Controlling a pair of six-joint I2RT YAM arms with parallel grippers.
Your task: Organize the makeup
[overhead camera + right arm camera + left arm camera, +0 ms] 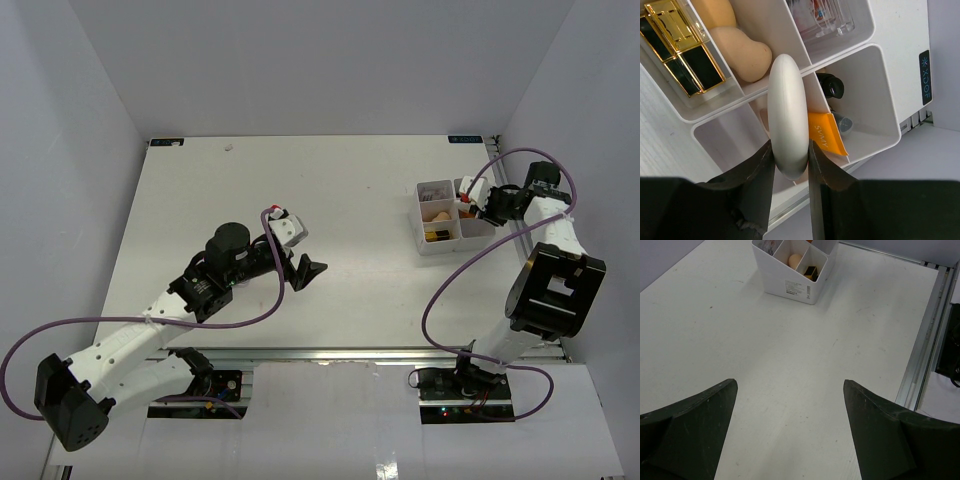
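My right gripper [790, 150] is shut on the white oval compact [786, 105], held edge-on just above the white tray [886, 35], over the divider between its two nearest compartments. The tray holds a black-gold case [682, 50], a beige sponge [737, 57], pink-printed packets [822, 17], an orange tube [827, 134] and a dark lipstick [832, 85]. From above, the right gripper [470, 196] sits at the tray's [419, 215] right side. My left gripper [305, 272] hovers open over bare table mid-scene, its fingers [700, 415] wide apart with nothing between them.
The tray [790, 282] stands far ahead of the left gripper, with the sponge [795, 260] and case [811, 273] showing inside. A metal rail [920, 355] runs along the table's right edge. Purple cables loop beside both arms.
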